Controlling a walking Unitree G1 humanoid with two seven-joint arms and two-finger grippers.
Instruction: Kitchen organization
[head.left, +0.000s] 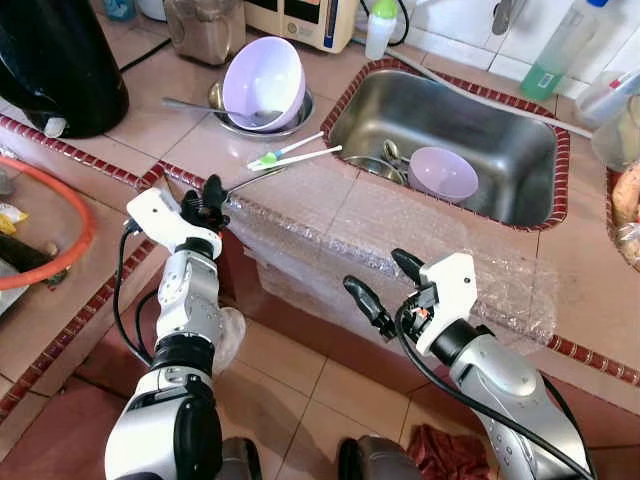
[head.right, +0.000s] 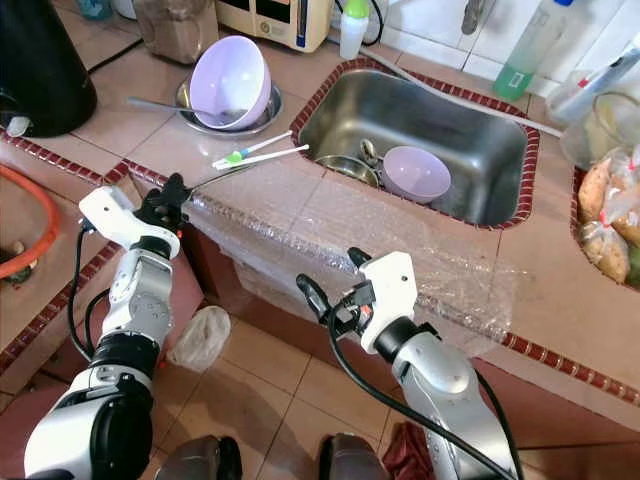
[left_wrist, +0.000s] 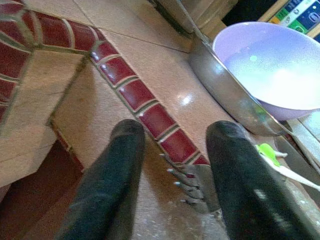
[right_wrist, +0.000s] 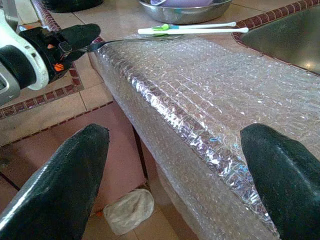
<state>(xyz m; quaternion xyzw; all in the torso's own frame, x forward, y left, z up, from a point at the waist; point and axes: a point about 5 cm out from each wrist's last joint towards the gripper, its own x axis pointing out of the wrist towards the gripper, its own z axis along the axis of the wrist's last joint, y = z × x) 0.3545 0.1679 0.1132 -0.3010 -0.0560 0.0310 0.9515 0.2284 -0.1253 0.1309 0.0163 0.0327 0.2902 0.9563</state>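
Note:
A metal fork (head.left: 255, 180) lies on the tiled counter by the corner of a bubble wrap sheet (head.left: 400, 240). My left gripper (head.left: 205, 200) is at the counter's edge, open, with the fork's tines (left_wrist: 192, 187) between its fingers (left_wrist: 107, 185) and close to one of them. My right gripper (head.left: 385, 285) hangs open in front of the counter, near the bubble-wrapped edge, with nothing in it. Beyond the fork lie two white sticks (head.left: 290, 152), one with a green tip. A lavender bowl (head.left: 262, 82) leans in a steel pan (left_wrist: 225, 95) with a spoon.
The steel sink (head.left: 520, 120) holds another lavender bowl (head.left: 442, 172) and steel dishes. A black kettle (head.left: 60, 60) stands at the back left and an orange hose (head.left: 70, 250) lies on the left counter. Bottles and appliances line the back wall. A crumpled bag (head.right: 200, 335) lies on the floor.

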